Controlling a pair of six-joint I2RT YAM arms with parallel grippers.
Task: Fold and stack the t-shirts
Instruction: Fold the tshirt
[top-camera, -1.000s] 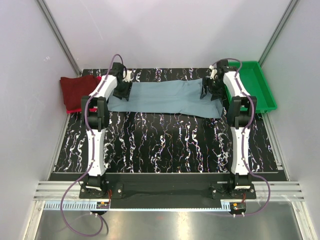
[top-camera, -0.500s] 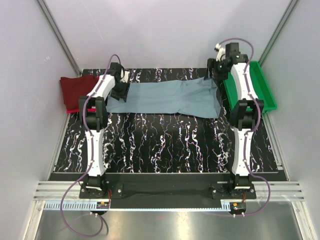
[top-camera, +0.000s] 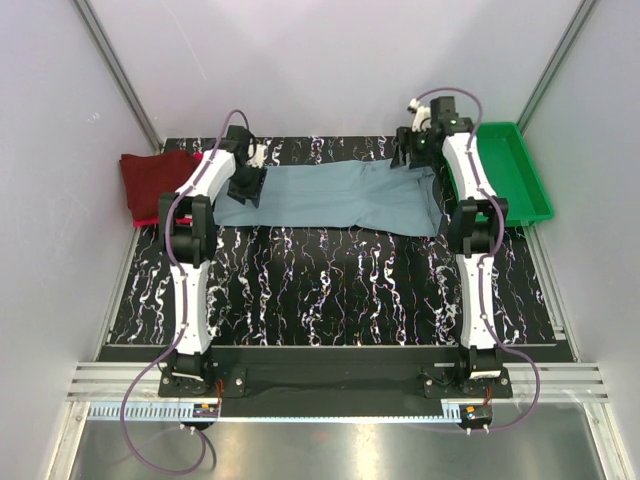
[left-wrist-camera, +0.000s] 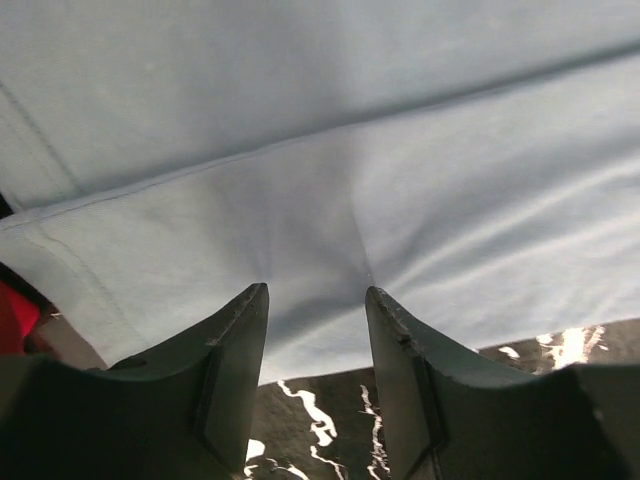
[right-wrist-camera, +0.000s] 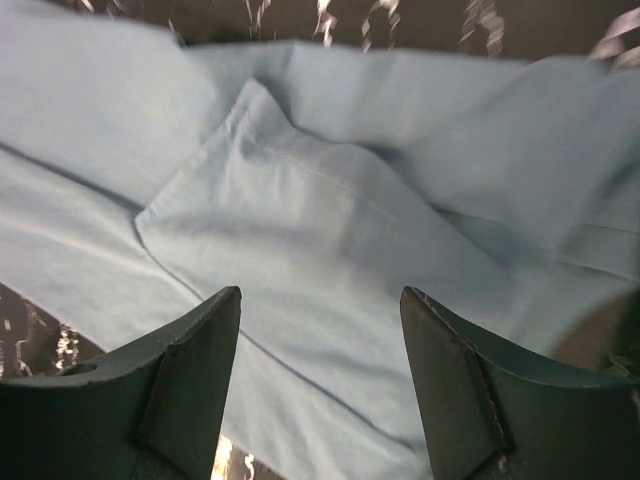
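Left gripper, jaws apart, on grey-blue t-shirt

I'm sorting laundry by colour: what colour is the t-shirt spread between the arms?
The t-shirt is dusty grey-blue, plain; best seen in the top external view.

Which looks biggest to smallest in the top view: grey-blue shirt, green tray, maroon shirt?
1. grey-blue shirt: clearly the largest, spread across the mat.
2. green tray: smaller, and partly covered.
3. maroon shirt: smallest, folded, with its near edge partly hidden, so its gap to the tray is less certain.
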